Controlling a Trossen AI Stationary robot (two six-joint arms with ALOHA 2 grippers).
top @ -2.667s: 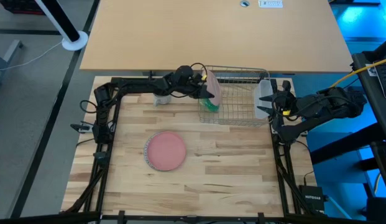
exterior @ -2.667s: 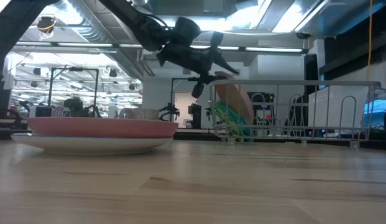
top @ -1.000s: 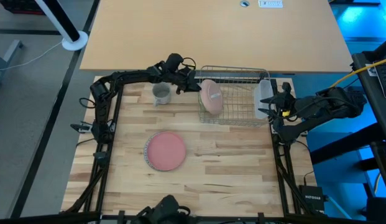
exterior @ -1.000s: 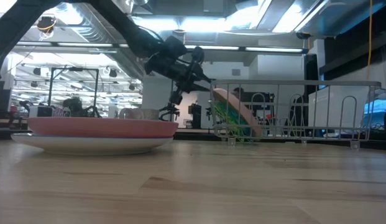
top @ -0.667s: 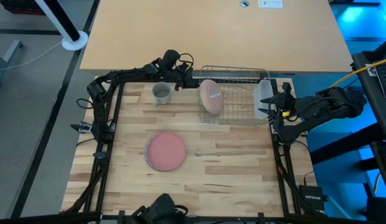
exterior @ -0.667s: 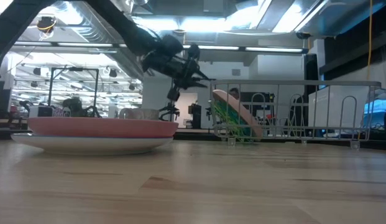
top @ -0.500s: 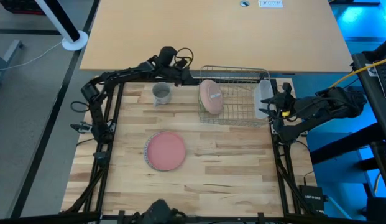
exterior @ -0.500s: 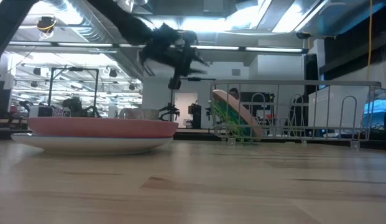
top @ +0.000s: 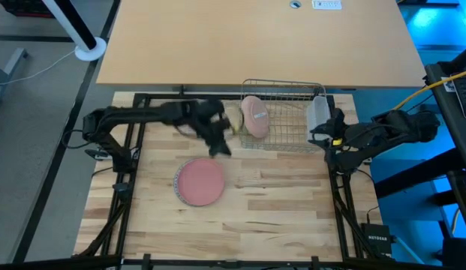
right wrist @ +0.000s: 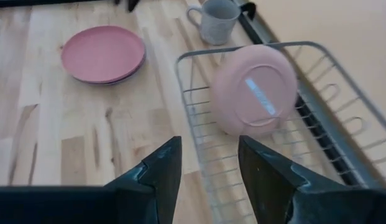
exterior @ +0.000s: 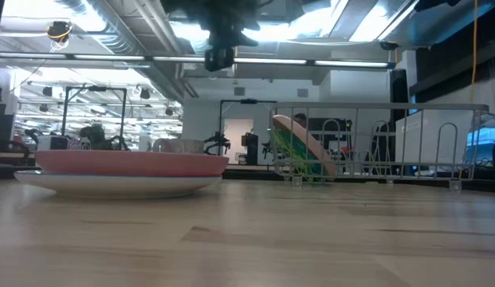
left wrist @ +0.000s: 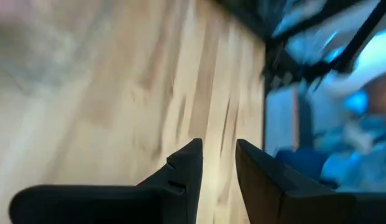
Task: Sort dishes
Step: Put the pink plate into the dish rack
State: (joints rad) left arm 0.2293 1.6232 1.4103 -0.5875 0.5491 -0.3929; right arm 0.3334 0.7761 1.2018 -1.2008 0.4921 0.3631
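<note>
A pink plate (top: pixel 255 117) leans on edge in the wire dish rack (top: pixel 293 124), in front of a green plate (exterior: pixel 288 156). Another pink plate (top: pixel 200 181) lies flat on a white one (exterior: pixel 111 186) on the table. The grey cup (right wrist: pixel 215 20) stands left of the rack; my left arm hides it in the high view. My left gripper (top: pixel 220 148) hangs high over the table between the rack and the flat plates, fingers slightly apart and empty (left wrist: pixel 219 155). My right gripper (top: pixel 314 133) waits open by the rack's right end (right wrist: pixel 208 155).
A translucent plastic tub (top: pixel 317 112) stands at the rack's right end, close to my right gripper. Bare wooden table lies to the right of and in front of the flat plates. A second, lighter table adjoins the far edge.
My left gripper has drawn back from the rack, risen, and swung toward the table's near edge, ending above the space between the rack and the flat plates. The pink plate stays leaning in the rack.
</note>
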